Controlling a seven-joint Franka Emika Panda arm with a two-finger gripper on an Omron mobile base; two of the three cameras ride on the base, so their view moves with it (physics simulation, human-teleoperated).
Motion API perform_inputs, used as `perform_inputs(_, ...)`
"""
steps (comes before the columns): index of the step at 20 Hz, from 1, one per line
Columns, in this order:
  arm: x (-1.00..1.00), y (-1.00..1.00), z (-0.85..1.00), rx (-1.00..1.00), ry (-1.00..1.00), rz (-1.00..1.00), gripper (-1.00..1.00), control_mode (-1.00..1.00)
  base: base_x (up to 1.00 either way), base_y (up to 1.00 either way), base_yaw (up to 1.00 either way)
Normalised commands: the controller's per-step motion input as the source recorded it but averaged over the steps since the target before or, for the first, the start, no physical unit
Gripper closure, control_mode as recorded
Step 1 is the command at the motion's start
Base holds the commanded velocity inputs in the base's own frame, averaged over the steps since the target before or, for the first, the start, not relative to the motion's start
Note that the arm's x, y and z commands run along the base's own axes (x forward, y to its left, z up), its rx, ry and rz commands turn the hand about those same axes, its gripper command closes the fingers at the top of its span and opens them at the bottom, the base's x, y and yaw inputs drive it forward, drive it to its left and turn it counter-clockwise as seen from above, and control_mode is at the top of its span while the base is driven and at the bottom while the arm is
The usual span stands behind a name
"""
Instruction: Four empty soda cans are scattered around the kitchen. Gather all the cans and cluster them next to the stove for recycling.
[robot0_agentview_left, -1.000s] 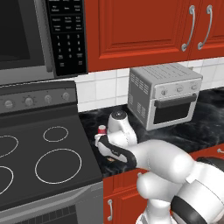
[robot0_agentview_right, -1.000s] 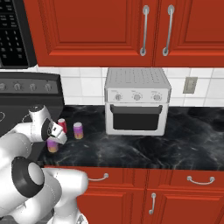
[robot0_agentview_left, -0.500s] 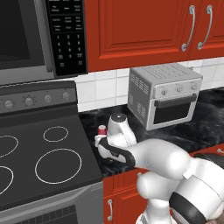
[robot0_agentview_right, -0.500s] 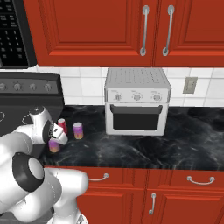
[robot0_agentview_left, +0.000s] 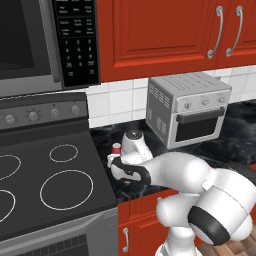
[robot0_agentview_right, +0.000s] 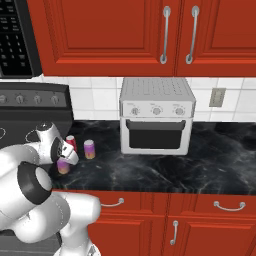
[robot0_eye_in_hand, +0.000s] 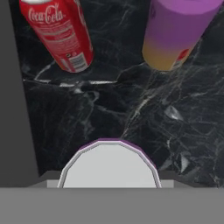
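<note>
Black marbled counter (robot0_agentview_right: 150, 172) beside the stove (robot0_agentview_left: 45, 185); pincer (robot0_agentview_right: 64, 159) over a purple can (robot0_agentview_right: 63, 166), grip impossible to tell.

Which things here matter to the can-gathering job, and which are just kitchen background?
Job:
- red soda can
- purple-pink soda can with orange base
- second purple can, nearest the counter's front edge

Background:
- grey stove with black cooktop
- silver toaster oven
- black microwave
- red wooden cabinets
</note>
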Motion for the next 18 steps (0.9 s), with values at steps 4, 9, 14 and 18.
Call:
perform_inputs(4,0.12,0.03,-0.14,0.0,0.0,0.0,1.0,-1.0,0.0,0.0,0.0)
perform_inputs(9,0.07,0.02,-0.18,0.0,0.0,0.0,1.0,-1.0,0.0,0.0,0.0)
perform_inputs(14,0.0,0.0,-0.19,0.0,0.04,0.0,-1.0,-1.0,0.0,0.0,0.0)
perform_inputs(18,-0.04,0.0,-0.19,-0.04,0.05,0.0,-1.0,-1.0,0.0,0.0,0.0)
